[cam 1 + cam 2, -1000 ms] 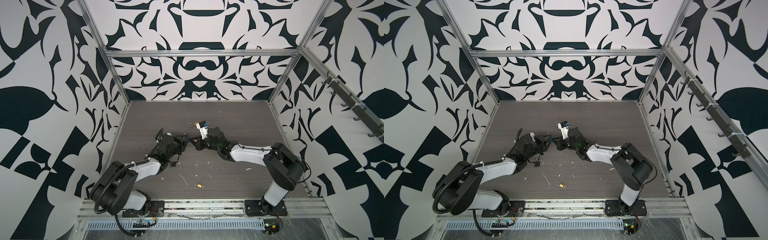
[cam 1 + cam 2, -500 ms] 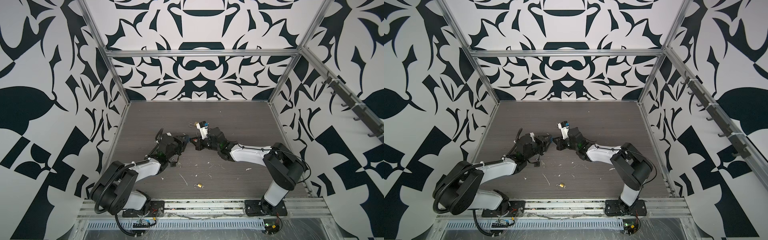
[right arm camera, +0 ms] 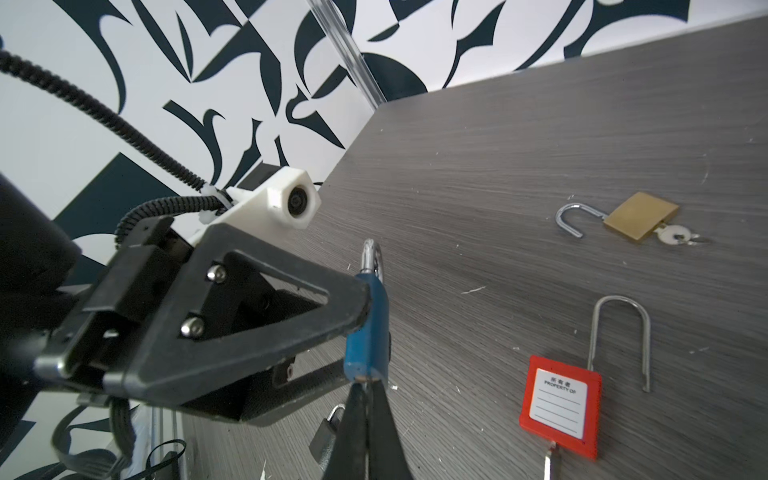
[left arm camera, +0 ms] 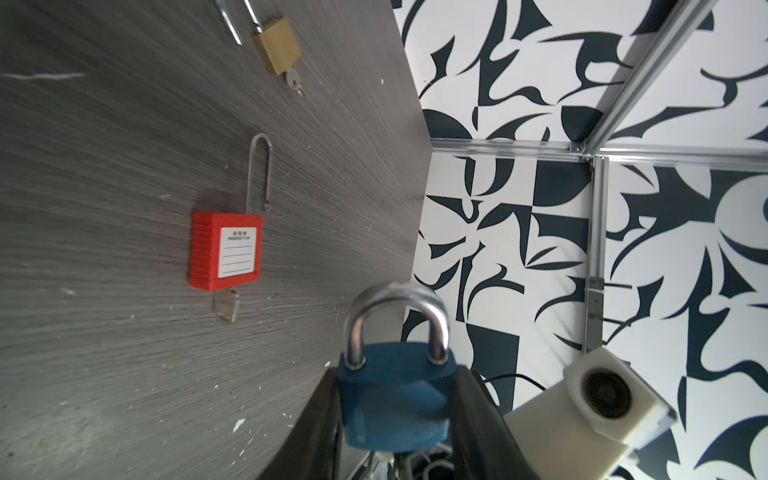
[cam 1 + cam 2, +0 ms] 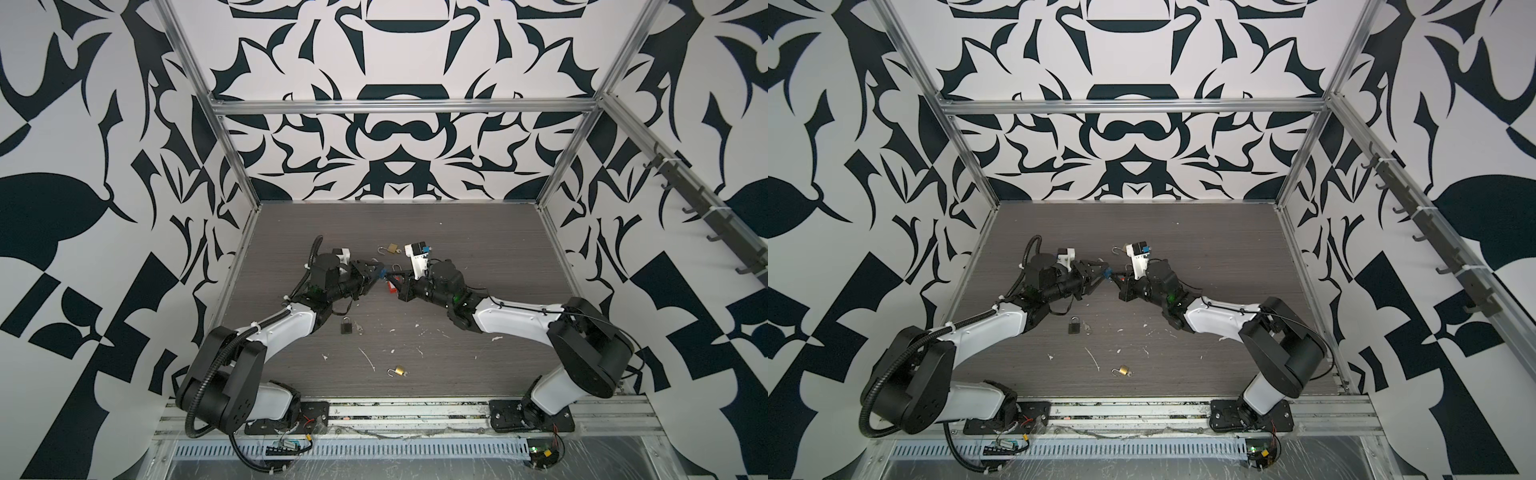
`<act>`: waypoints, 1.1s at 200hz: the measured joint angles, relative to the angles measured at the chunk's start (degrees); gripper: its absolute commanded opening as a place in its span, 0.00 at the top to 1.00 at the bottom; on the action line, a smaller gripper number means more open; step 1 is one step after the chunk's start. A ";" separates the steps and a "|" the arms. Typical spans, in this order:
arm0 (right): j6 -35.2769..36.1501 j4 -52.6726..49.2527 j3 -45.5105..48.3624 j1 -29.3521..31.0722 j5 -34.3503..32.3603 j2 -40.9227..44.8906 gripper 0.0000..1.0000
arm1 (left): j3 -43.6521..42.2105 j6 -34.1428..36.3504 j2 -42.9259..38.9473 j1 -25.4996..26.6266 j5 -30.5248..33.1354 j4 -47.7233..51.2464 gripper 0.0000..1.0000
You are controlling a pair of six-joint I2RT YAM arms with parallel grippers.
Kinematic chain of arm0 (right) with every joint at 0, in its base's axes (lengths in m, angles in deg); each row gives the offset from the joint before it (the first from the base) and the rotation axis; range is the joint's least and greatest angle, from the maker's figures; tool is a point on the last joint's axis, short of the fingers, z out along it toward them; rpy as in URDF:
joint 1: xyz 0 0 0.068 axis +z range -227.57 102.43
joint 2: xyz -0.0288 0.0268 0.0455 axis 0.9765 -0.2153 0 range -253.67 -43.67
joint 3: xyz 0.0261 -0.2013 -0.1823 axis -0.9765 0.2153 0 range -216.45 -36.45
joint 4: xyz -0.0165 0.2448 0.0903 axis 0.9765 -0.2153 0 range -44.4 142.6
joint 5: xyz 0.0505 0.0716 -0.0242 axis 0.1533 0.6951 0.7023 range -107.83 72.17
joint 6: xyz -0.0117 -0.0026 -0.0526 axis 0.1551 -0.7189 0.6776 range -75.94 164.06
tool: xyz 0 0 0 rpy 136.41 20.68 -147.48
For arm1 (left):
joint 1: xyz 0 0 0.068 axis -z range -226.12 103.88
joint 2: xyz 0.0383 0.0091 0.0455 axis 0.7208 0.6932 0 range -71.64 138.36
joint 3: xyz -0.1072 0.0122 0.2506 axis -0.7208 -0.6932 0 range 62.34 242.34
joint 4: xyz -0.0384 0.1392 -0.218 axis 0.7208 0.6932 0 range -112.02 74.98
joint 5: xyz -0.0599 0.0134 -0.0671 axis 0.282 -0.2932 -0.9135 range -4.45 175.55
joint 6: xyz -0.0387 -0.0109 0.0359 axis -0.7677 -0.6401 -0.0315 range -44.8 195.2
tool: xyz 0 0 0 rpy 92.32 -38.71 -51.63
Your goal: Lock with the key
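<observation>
Currently clamping a blue padlock [image 4: 395, 403] by its body with left fingers [image 3: 349, 303], raised off the surface [image 3: 540, 166] to expose its underside; pinching shut there with right fingers [image 3: 347, 428] (key hidden), presumably for turning.

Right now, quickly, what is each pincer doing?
Left pincer: closed on the blue padlock.
Right pincer: closed, tips at the padlock's underside; whether they pinch anything cannot be told.
</observation>
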State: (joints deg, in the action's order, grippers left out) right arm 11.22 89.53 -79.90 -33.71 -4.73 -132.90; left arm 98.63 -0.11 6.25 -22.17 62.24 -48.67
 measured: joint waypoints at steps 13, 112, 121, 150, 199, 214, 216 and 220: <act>-0.31 0.48 0.68 0.02 -0.09 1.25 1.00 | 1.05 1.64 -1.07 0.00 -0.52 2.10 1.00; -1.73 -4.52 0.02 1.22 5.35 -0.96 1.00 | 1.79 4.24 -4.87 -8.96 17.33 10.58 1.00; -1.73 -4.79 0.02 1.44 5.68 -0.96 1.00 | 1.86 4.22 -5.49 -8.81 18.38 10.91 1.00; -1.66 -5.14 0.61 1.68 5.88 -0.96 0.94 | 2.75 4.50 -5.38 -8.37 18.58 11.91 1.00; 1.40 -5.33 1.29 1.68 4.13 1.01 0.74 | 10.23 11.72 -1.84 -6.88 14.08 19.89 1.00; 2.25 -4.74 1.29 1.68 3.28 2.14 0.74 | 14.29 15.87 -1.27 -5.18 13.73 25.57 1.00; 2.38 -4.66 1.29 1.68 3.19 2.32 0.74 | 14.67 16.24 -1.20 -4.98 13.75 26.12 1.00; 2.49 -4.52 1.27 1.68 2.97 2.58 0.74 | 15.78 17.59 -1.16 -4.35 13.81 27.65 1.00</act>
State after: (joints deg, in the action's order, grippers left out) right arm 13.72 85.01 -78.63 -32.03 -1.76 -130.32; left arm 114.41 17.49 5.09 -26.52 76.06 -21.02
